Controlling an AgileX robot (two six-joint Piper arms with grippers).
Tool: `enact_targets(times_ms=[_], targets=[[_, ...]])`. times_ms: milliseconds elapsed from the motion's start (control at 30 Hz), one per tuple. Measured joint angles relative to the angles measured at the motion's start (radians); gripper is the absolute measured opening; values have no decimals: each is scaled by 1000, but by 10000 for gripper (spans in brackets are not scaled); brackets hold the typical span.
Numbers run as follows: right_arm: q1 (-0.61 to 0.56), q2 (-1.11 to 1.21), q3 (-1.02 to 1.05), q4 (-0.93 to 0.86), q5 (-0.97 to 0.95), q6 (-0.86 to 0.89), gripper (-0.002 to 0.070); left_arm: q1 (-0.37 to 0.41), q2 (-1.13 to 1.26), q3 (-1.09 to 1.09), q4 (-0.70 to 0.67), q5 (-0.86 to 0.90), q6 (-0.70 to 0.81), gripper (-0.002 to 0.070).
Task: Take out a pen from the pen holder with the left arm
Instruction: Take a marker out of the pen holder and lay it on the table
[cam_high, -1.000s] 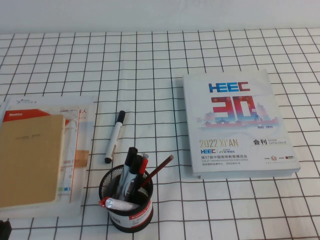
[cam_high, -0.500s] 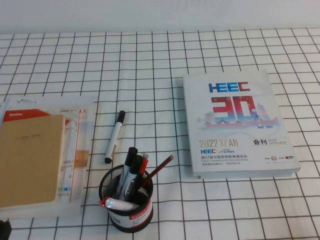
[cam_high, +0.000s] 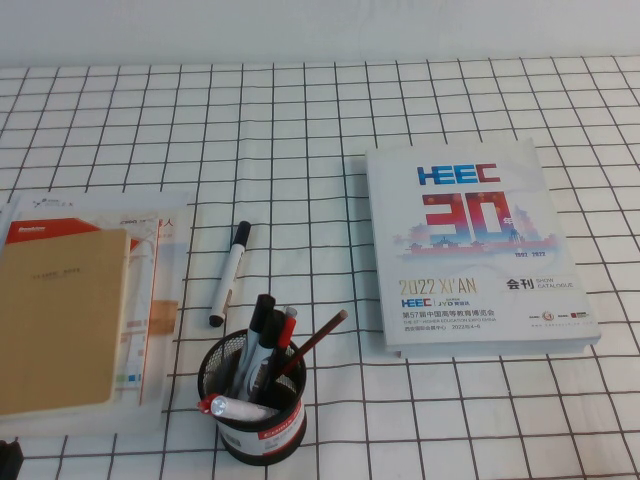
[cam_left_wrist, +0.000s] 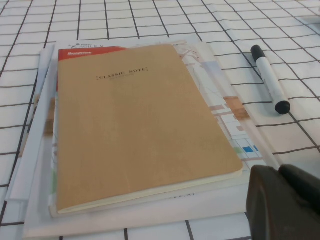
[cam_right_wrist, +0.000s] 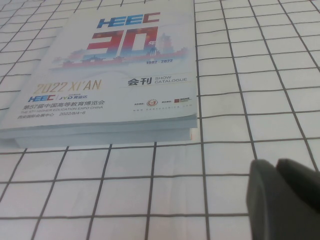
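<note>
A black mesh pen holder (cam_high: 252, 405) stands near the table's front edge, holding several pens and markers that lean out of it. One white marker with a black cap (cam_high: 229, 272) lies flat on the table just behind the holder; the left wrist view shows that marker (cam_left_wrist: 270, 79) too. My left gripper (cam_left_wrist: 278, 170) is shut and empty, low at the front left beside the notebook stack, well left of the holder. Only a dark tip of it (cam_high: 8, 456) shows in the high view. My right gripper (cam_right_wrist: 275, 164) is shut and empty, in front of the catalogue.
A tan notebook (cam_high: 62, 318) lies on a plastic-sleeved stack of papers (cam_high: 160, 300) at the left. A white HEEC catalogue (cam_high: 468, 243) lies at the right. The checked tablecloth (cam_high: 300, 130) covers the table.
</note>
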Motion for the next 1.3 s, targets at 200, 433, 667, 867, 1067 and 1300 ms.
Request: enact_targets(times_ms=[200,433,667,867,1067,1300], targets=[[0,0,0,0,0,0,-15,0,0,0,2,-10,-2,-4],[0,0,0,0,0,0,-15,0,0,0,-132,-98,-83,-4],[0,0,0,0,0,0,-15,0,0,0,-269,-190,-94,-4],[0,0,0,0,0,0,-15,0,0,0,-330,-203,-94,-4],[0,0,0,0,0,0,-15,0,0,0,-378,-203,-98,-4],[0,0,0,0,0,0,-15,0,0,0,-394,-211,-98,-4]])
